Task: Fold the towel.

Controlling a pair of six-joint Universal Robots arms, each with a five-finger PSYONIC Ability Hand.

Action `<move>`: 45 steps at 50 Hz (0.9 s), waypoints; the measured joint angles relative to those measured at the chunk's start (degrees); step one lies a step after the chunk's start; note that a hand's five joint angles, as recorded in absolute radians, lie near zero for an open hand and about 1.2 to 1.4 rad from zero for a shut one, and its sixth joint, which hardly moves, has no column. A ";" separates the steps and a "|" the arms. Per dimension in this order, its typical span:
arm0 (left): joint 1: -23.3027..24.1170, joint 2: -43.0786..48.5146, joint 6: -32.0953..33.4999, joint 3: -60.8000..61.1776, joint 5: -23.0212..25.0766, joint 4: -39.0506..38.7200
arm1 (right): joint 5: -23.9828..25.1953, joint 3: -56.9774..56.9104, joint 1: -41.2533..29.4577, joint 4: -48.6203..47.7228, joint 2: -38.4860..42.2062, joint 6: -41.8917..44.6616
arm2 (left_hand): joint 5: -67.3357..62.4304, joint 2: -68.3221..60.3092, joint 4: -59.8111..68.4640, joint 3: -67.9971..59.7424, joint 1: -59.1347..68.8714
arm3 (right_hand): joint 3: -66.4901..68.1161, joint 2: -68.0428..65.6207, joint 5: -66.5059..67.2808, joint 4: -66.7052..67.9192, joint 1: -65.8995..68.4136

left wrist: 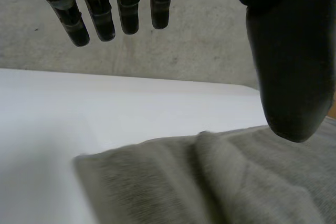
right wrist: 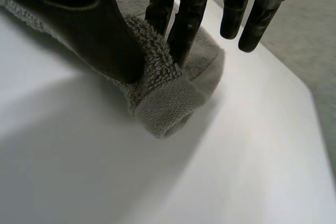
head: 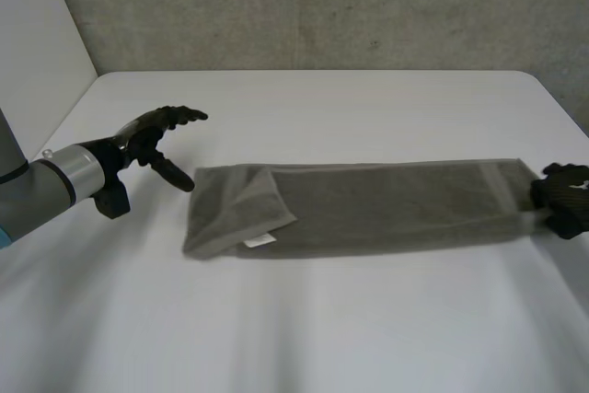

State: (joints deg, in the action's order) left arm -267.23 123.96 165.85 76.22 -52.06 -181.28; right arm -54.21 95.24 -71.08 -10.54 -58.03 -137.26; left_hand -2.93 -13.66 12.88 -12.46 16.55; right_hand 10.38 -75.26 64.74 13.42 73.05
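Note:
A grey towel [head: 368,207] lies as a long folded strip across the white table [head: 322,98], its left end turned over with a small white label showing. My left hand [head: 155,140] hovers open just off the towel's left end, fingers straight and thumb pointing toward the cloth. In the left wrist view the towel's end [left wrist: 210,182] lies under the thumb [left wrist: 289,72], not touched. My right hand [head: 563,198] is at the towel's right end. Thumb [right wrist: 89,24] and fingers [right wrist: 184,19] pinch the towel's bunched corner [right wrist: 168,103] between them.
A grey wall [head: 322,6] rises behind the table's far edge. Bare tabletop spreads in front of the towel and behind it. The table's right edge runs close beside my right hand.

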 measured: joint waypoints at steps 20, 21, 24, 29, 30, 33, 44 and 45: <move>-1.80 -5.93 7.65 6.40 -0.42 0.35 | -1.01 -11.88 -14.90 3.54 -11.14 -0.51 | 0.02 0.11 0.00 0.00 0.00 | 0.00 -0.62 0.52 0.00 1.21; -1.69 -6.02 7.63 6.48 -0.41 0.37 | -1.40 -12.65 -18.27 3.58 -11.13 -0.71 | 0.02 0.12 0.00 0.00 0.00 | 0.00 -0.63 0.53 0.00 1.40; -1.53 -6.18 7.57 6.74 -0.41 0.37 | -2.72 -14.55 -26.20 3.54 -10.42 -1.04 | 0.00 0.14 0.00 0.00 0.00 | 0.00 -0.63 0.58 0.00 1.59; -1.41 -6.63 7.48 7.59 -0.39 0.27 | -5.81 -19.51 -40.40 3.35 -5.08 -1.21 | 0.00 0.14 0.00 0.00 0.00 | 0.00 -0.63 0.64 0.00 1.62; -1.40 -6.66 7.48 7.67 -0.39 0.27 | -6.19 -20.17 -41.87 3.33 -4.25 -1.20 | 0.00 0.14 0.00 0.00 0.00 | 0.00 -0.63 0.65 0.00 1.62; -1.35 -6.93 7.47 8.11 -0.36 0.24 | -7.65 -23.86 -48.69 3.26 0.55 -1.18 | 0.00 0.14 0.00 0.00 0.00 | 0.00 -0.63 0.81 0.00 1.62; -1.24 -7.49 7.47 8.86 -0.32 0.21 | -10.83 -35.02 -60.97 3.24 14.86 -1.15 | 0.03 0.15 0.00 0.00 0.00 | 0.00 1.78 -1.15 0.00 -0.54; -1.20 -7.51 7.47 8.89 -0.33 0.22 | -11.09 -35.72 -61.65 3.28 15.86 -1.16 | 0.00 0.15 0.00 0.00 0.00 | 0.00 7.43 -6.44 0.00 -5.70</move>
State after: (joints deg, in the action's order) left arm -268.43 116.45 173.32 85.11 -52.38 -181.06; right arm -65.31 59.52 -132.72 -7.26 -42.18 -138.42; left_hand -2.93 -13.50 12.88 -12.46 16.55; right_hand 10.38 -67.83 58.30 13.42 67.35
